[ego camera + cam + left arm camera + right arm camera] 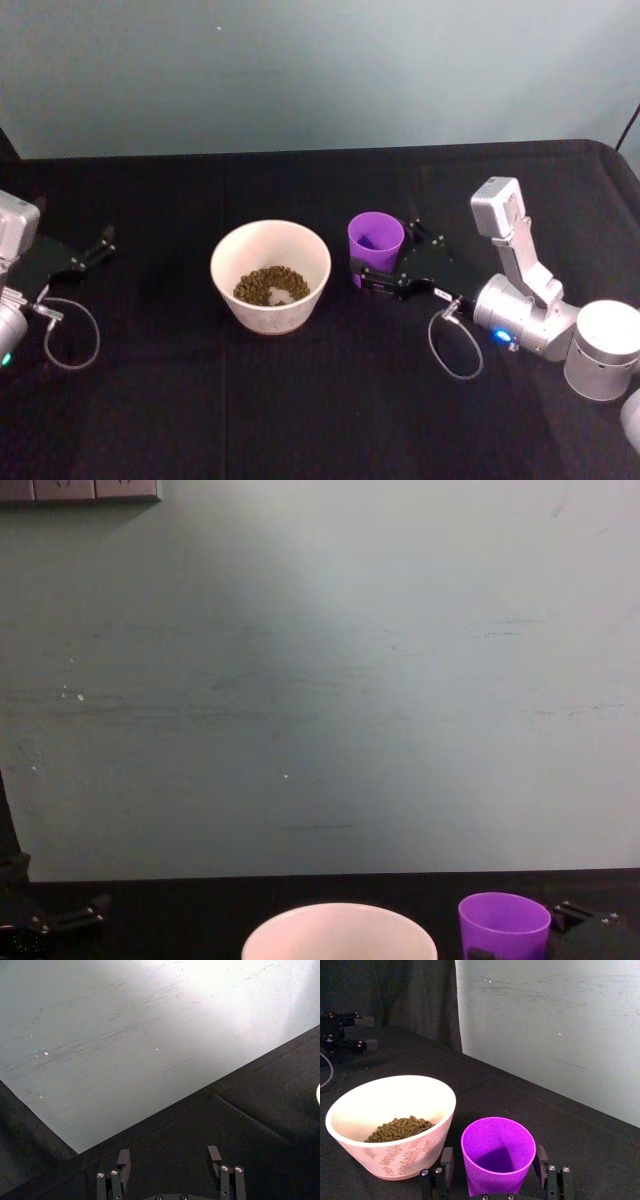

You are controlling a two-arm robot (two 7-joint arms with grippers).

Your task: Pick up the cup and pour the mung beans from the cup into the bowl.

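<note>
Two vessels stand upright side by side on your black worktop (pixel 300 400) in the head view: the bowl (pixel 270 275) with mung beans (pixel 270 284) already in it, and the cup (pixel 376 243) just to its right. Your right hand (pixel 385 272) sits around the cup's lower wall, while the left hand (pixel 100 243) lies parked at the far left, well apart from both.

From the left wrist camera, that idle left hand (pixel 170 1157) hangs spread open over bare cloth.

From the right wrist camera, the cup (pixel 498 1155) stands between the right hand's fingers (pixel 446 1161), one on each side. They have let go of the wall. The cup looks empty, and the beans (pixel 400 1128) lie in the bowl (pixel 395 1125), so the pour seems done.

In the chest view, the cup (pixel 504 922) and the bowl's rim (pixel 340 925) show low down.

Your risk, I judge: pulling back without opening fully would drag or tip the light cup away from the bowl.
</note>
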